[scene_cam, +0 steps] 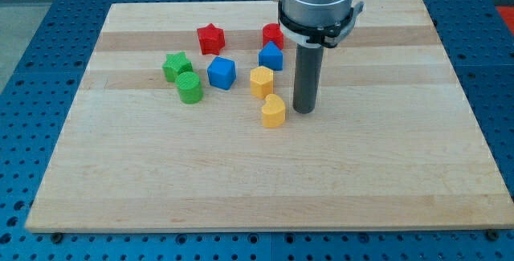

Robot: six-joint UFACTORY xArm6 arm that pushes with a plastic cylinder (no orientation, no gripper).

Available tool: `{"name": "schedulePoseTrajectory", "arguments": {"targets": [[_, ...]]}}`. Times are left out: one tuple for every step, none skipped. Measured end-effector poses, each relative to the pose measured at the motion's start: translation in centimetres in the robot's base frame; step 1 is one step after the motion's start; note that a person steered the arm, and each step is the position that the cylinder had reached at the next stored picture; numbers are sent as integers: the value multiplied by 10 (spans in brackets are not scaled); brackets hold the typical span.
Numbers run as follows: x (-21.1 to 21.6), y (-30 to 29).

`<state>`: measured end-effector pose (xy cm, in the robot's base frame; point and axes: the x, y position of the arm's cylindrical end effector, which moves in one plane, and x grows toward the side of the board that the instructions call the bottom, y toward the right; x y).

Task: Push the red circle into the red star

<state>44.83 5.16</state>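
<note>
The red star lies on the wooden board near the view's top, left of centre. The red circle lies to its right, partly behind the blue block and close to the arm's body. My tip rests on the board below and to the right of the red circle, just right of the lower yellow block. The tip touches no block.
A blue cube sits below the red star. A green star and a green cylinder lie at the left. A yellow hexagonal block stands above the lower yellow block. The board's edge runs along the view's bottom.
</note>
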Motion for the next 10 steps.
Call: {"name": "schedulePoseTrajectory", "arguments": {"targets": [[0, -17], [0, -40], [0, -41], [0, -25], [0, 3], [-17, 43], [-34, 59], [-37, 58], [-41, 49], [-41, 42]]}}
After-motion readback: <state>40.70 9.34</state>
